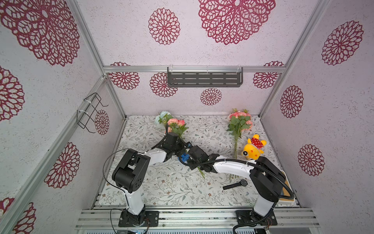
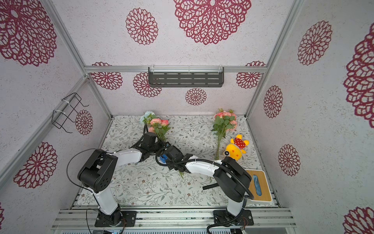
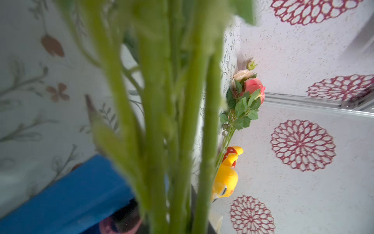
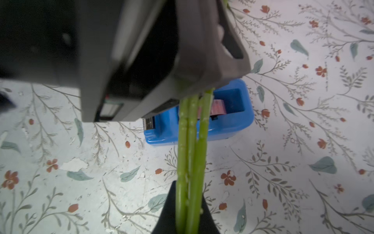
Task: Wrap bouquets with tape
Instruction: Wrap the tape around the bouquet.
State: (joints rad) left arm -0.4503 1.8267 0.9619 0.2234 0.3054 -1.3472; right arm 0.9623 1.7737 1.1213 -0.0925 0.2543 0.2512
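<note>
floral bench [image 1: 162, 192], near to far. watch [image 1: 236, 184]: lying aside, not in use. right gripper [image 4: 188, 194]: closed on the stems of bouquet [image 4: 190, 152], which cross over the tape [image 4: 218, 106] in the blue dispenser [image 4: 232, 121]. left gripper [image 4: 196, 87]: clamped on the same stems, further up. risks: thin stems may slip or splay; the light dispenser could be knocked. second bouquet [image 1: 238, 121]: far right, no wrap seen. writing: none legible.

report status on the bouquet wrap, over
Left end effector and right end effector shut on blue-bloom bouquet stems. Tape dispenser directly below stems. Plush toy, watch apart, not in the way.
</note>
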